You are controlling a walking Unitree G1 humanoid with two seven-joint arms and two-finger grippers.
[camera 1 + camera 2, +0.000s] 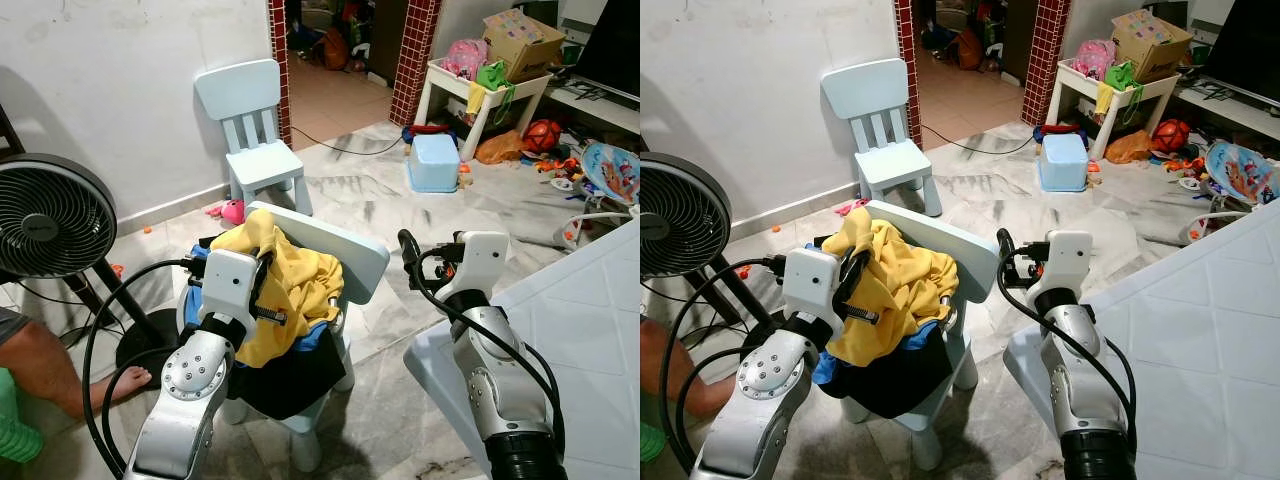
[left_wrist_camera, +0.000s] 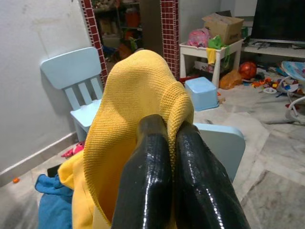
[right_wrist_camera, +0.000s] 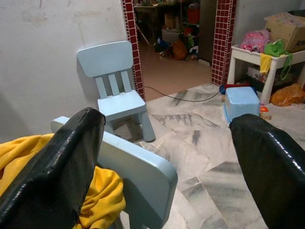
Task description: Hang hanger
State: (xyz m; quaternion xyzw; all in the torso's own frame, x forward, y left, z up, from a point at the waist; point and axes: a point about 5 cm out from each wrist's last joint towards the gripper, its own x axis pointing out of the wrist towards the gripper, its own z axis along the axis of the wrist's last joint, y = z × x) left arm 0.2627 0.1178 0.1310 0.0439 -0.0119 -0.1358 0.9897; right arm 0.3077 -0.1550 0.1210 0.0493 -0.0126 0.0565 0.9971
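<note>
Our left pincer [image 2: 167,143] pinches a fold of the yellow garment [image 1: 290,285] heaped on the near chair [image 1: 350,250]; our right pincer [image 3: 167,162] gapes right of it. We see no hanger.

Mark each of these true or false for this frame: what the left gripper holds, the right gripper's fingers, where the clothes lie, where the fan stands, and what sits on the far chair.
1. The left gripper is shut on the yellow garment. True.
2. The right gripper is shut on the chair back. False: its fingers are spread wide, holding nothing, beside the near chair.
3. The clothes are piled on the near chair. True: yellow on top, blue cloth and dark cloth beneath.
4. The fan stands on the robot's right. False: it stands on its left.
5. The far chair by the wall holds a pile of clothes. False: its seat is bare.
</note>
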